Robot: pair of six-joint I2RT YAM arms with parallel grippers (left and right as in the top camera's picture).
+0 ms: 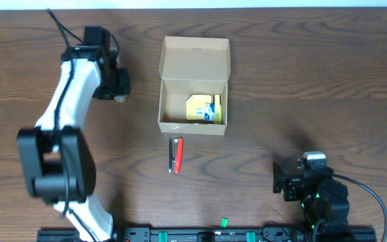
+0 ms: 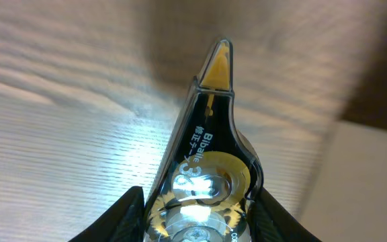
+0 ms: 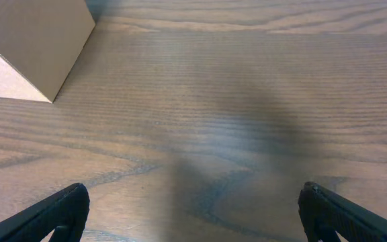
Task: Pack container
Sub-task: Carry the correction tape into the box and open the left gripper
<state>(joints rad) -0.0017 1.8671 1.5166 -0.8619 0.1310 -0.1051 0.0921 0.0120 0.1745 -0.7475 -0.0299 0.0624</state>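
Tan cardboard forms the container [image 1: 192, 128], which sits open near the middle of the dark wood-grain surface [image 1: 301, 81]. Just in front of its near wall lies a small red and dark tool [image 1: 175, 155], apart from the box; its kind is too small to tell. Inside, against the right wall, rests a yellow packet [image 1: 200, 107] with a blue and white patch, and the floor to its left is bare cardboard. The hinged lid flap [image 1: 195, 57] stands open on the far side. The right claw [image 3: 193, 208] is close to the robot's base, well to the right of the box, spread wide with only bare wood between its dark fingers [image 3: 66, 208]; one corner of the container shows at the upper left of its wrist view, cut off by the frame. Farther away, left of the box and level with its far half, the left claw [image 1: 121, 91] pinches a clear correction tape dispenser [image 2: 207, 134], its yellow tip pointing away over the wood. The dispenser's lower end and most of the fingers are cut off, and its printed label is only partly legible.
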